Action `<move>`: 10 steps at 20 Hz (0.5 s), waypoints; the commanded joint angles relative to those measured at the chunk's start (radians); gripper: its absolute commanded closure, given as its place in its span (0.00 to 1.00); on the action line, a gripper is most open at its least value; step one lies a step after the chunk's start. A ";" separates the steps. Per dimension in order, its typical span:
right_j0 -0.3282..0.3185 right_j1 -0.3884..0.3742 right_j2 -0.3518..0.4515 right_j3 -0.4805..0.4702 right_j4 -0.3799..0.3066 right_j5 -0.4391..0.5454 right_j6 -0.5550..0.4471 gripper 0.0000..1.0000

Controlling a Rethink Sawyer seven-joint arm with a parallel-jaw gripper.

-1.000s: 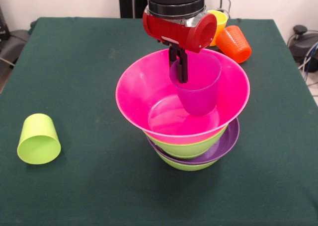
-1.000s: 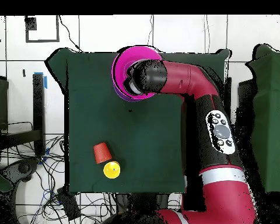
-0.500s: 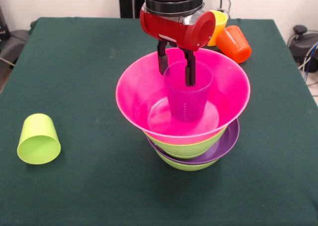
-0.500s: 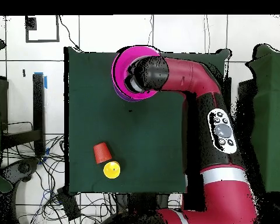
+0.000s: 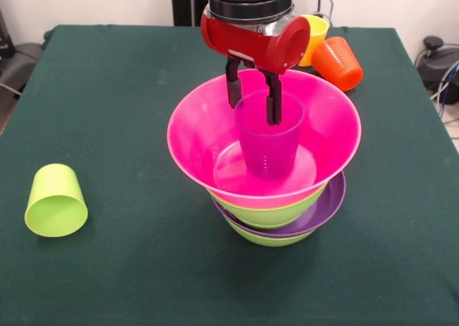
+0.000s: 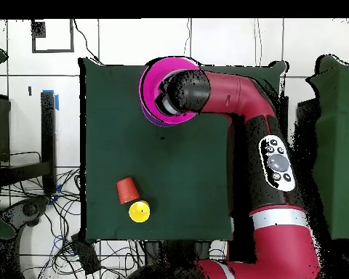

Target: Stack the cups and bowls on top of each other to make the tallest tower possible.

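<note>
The tower stands mid-table: a wide pink bowl (image 5: 193, 140) on top of a lime green bowl (image 5: 276, 213), a shallow purple bowl (image 5: 331, 197) and another lime green bowl (image 5: 265, 238). A translucent purple cup (image 5: 269, 143) stands upright on the pink bowl's floor. My gripper (image 5: 252, 97) hangs open over the cup's far rim, its fingers (image 5: 233, 89) spread and gripping nothing. A lime green cup (image 5: 55, 200) lies on its side at the left. An orange cup (image 5: 337, 62) and a yellow-orange cup (image 5: 315, 29) sit at the far right. From overhead, my arm (image 6: 235, 94) hides the gripper and most of the pink bowl (image 6: 150, 80).
The dark green table (image 5: 115, 89) ends close behind the orange and yellow cups. In the overhead view the orange cup (image 6: 127, 190) and the yellow cup (image 6: 139, 211) sit near the table's lower edge. Cables and equipment lie on the floor around the table.
A second ago my gripper was shut on the tilted purple cup's wall. It has since opened, and the cup now stands upright, a little further left in the pink bowl.
</note>
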 commanded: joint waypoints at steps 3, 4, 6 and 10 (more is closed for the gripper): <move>0.007 0.016 0.063 -0.032 -0.091 0.109 -0.281 0.00; 0.008 0.011 0.062 -0.027 -0.090 0.110 -0.278 0.00; 0.011 -0.005 0.059 -0.020 -0.086 0.122 -0.271 0.00; 0.009 -0.021 0.059 -0.011 -0.081 0.138 -0.271 0.00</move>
